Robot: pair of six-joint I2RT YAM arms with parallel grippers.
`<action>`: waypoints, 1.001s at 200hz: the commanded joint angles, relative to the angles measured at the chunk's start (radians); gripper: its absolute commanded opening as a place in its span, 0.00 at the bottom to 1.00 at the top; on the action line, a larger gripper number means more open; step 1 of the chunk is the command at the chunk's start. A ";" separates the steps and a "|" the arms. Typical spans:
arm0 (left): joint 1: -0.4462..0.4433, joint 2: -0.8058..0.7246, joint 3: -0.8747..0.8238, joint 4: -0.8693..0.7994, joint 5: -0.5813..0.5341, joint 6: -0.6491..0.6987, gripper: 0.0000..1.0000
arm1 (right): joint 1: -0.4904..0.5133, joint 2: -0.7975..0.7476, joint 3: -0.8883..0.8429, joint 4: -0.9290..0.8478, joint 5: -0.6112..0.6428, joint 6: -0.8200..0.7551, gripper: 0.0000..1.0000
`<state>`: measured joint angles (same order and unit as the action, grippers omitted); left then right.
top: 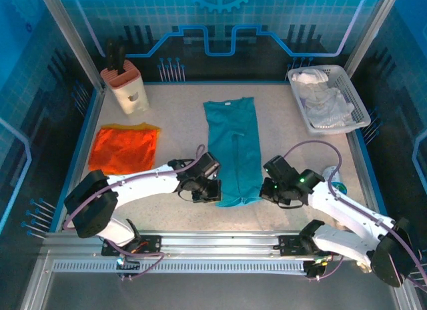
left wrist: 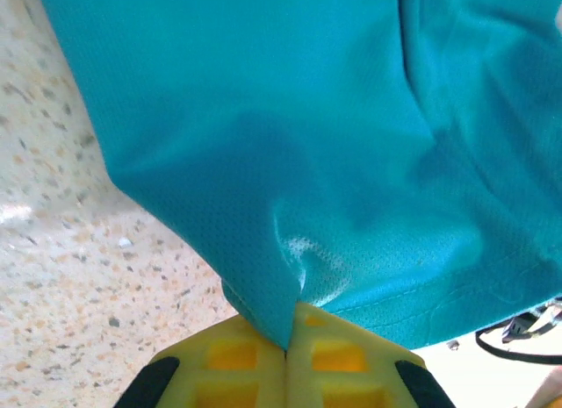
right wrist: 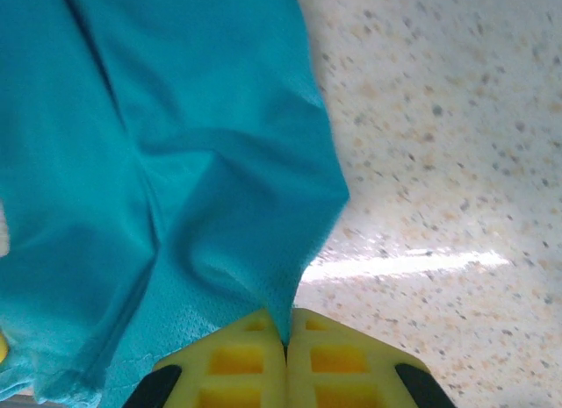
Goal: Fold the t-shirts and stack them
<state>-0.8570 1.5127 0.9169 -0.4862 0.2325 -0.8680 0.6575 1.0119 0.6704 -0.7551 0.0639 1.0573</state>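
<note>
At the far left of the table (top: 173, 117) stands a beige holder (top: 128, 90) with black handles (top: 115, 55) sticking up out of its top. Just in front of it the orange t-shirt (top: 124, 149) lies flat as a folded rectangle, a yellow edge along its far side, its near edge close by the left arm.

The left gripper (top: 208, 190) sits at the near left corner of the teal t-shirt (top: 233, 147). In the left wrist view its yellow pads (left wrist: 246, 355) are pressed together with a fold of teal cloth nipped between them, close to the stitched hem.

The teal shirt lies in the middle of the table as a long narrow strip, collar at the far end and hem toward the arms.

The right gripper (top: 270, 189) is at the near right corner of the same hem. In the right wrist view its pads (right wrist: 334, 355) are clenched on a pinch of the teal cloth, which draws to a peak there.

At the far right a white slatted basket (top: 337, 128) holds a heap of crumpled white cloth (top: 323, 97). Nearer, beside the right arm, a small round object (top: 337, 185) rests on the table; I cannot tell what it is.
</note>
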 commanded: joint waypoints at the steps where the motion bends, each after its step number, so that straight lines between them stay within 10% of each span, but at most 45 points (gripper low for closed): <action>1: 0.048 0.024 0.069 -0.064 0.017 0.070 0.00 | -0.028 0.032 0.078 0.019 0.045 -0.046 0.00; 200: 0.361 0.393 0.538 -0.158 0.051 0.302 0.00 | -0.315 0.658 0.576 0.178 -0.141 -0.353 0.00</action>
<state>-0.5129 1.8614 1.3937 -0.6243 0.2520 -0.6025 0.3603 1.6199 1.1980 -0.5877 -0.0418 0.7410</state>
